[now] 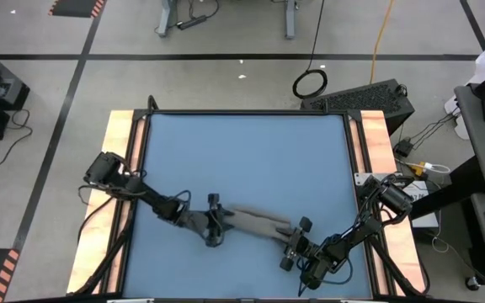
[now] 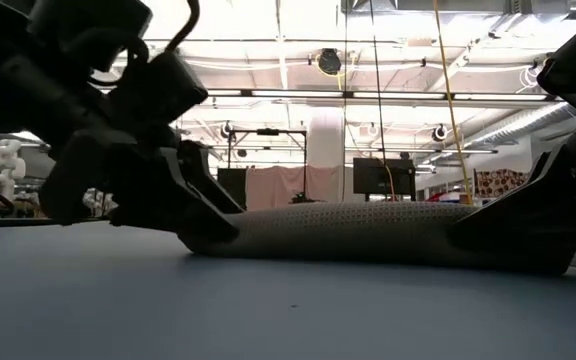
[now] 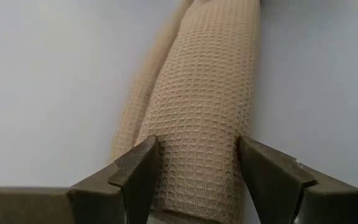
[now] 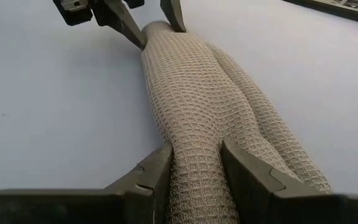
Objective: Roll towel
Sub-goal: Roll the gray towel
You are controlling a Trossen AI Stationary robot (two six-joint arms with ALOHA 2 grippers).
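The towel (image 1: 255,223) is a grey-brown waffle cloth rolled into a long roll. It lies on the blue tabletop (image 1: 242,160) near the table's near edge and also shows in the low view (image 2: 348,230). My left gripper (image 1: 214,220) is part open around the roll's left end, seen in the left wrist view (image 3: 197,174). My right gripper (image 1: 295,244) is shut on the roll's right end, seen in the right wrist view (image 4: 197,168). The white tag shows at the right edge of the low view. My left gripper has the roll's left end (image 3: 194,155) between its two fingers, one on each side of the roll. The fingers come low from the table's left and point along the roll. The roll lies on the table. My right gripper pinches the roll's right end (image 4: 197,152) between its two fingers, where the cloth is squeezed narrow. A second fold of the cloth (image 4: 278,149) lies outside one finger. The fingers come low from the table's right and point along the roll, which lies on the table.
Wooden side rails (image 1: 120,151) (image 1: 377,143) border the tabletop on the left and right. The blue surface stretches bare from the roll to the far edge (image 1: 247,114). Cables and equipment (image 1: 369,97) lie on the floor beyond the table.
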